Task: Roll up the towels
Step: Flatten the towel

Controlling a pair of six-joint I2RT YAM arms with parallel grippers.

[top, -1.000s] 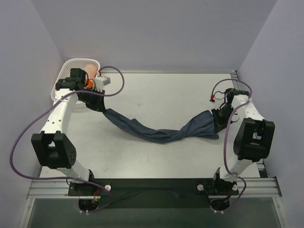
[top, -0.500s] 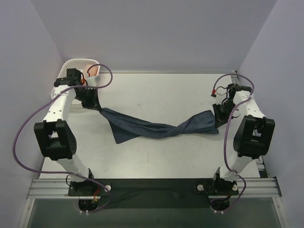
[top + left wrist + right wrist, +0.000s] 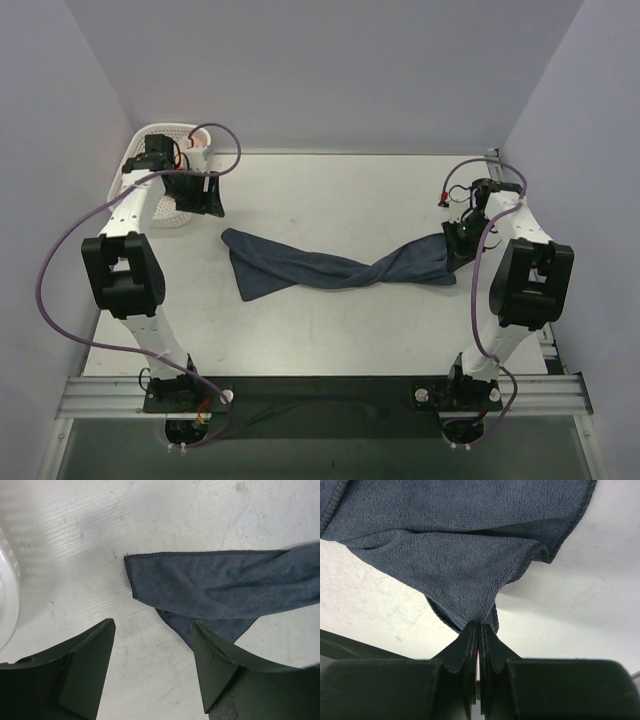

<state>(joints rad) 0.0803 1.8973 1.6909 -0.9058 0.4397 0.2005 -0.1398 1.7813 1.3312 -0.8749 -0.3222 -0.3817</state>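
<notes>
Top external: twisted navy towel (image 3: 338, 271) runs left-right, right jaws pinching its end, left jaws spread.

The dark blue towel (image 3: 335, 270) lay long across the tabletop (image 3: 330, 190), L to R, w/ one twist near the mid. Its L end lay flat & wide. Its R end was bunched up, a corner pinched in the right fingers (image 3: 460, 657). A bit of the orange towel (image 3: 203, 143) showed in the white basket (image 3: 165, 127), mostly hidden.

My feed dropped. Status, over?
Left gripper open, off the towel. Right gripper shut on the towel's end. Towel flat, twisted, unrolled. Basket far left, not in the way.
</notes>
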